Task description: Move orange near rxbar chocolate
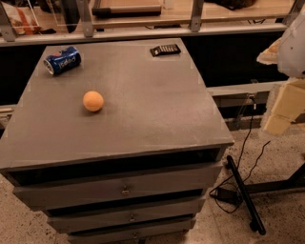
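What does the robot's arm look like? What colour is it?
The arm is white and rounded. Below it, at the picture's right edge, the gripper is pale cream and blocky, like stacked boxes. No markings show on either.

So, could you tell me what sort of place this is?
Probably a lab or office test area: a grey drawer cabinet as worktop, loose black cables on a speckled floor, a wooden counter behind. The pale gripper hangs at the right edge, off the cabinet.
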{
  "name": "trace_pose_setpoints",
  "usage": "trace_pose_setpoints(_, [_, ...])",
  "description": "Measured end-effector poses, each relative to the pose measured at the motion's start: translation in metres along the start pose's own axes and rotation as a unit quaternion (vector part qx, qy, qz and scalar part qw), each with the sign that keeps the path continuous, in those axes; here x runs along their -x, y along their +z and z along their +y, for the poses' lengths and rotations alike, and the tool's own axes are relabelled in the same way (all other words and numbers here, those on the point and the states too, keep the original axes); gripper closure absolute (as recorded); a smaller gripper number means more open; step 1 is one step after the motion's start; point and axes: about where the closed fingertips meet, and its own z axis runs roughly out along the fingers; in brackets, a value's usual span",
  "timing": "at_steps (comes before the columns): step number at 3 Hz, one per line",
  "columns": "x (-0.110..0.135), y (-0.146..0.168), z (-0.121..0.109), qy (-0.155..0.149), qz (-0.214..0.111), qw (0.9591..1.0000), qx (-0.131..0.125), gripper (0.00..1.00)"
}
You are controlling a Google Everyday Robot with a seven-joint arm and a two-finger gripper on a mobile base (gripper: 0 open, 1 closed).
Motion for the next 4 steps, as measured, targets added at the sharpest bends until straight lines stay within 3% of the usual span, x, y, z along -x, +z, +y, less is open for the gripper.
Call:
trace_pose_setpoints(1, [0.0,0.0,0.0,0.0,0.0,1.0,0.0,0.0])
trace_pose_setpoints(2, [0.014,0.0,0.002,0.011,-0.047,0.9988,0.006,0.0])
trace_pose_setpoints(3, [0.029,0.014,0.001,0.031,-0.144,0.9891,0.008,0.0])
trace_pose_setpoints(4, [0.053,0.03,0.005,0.038,-0.25,0.9675,0.001,0.0])
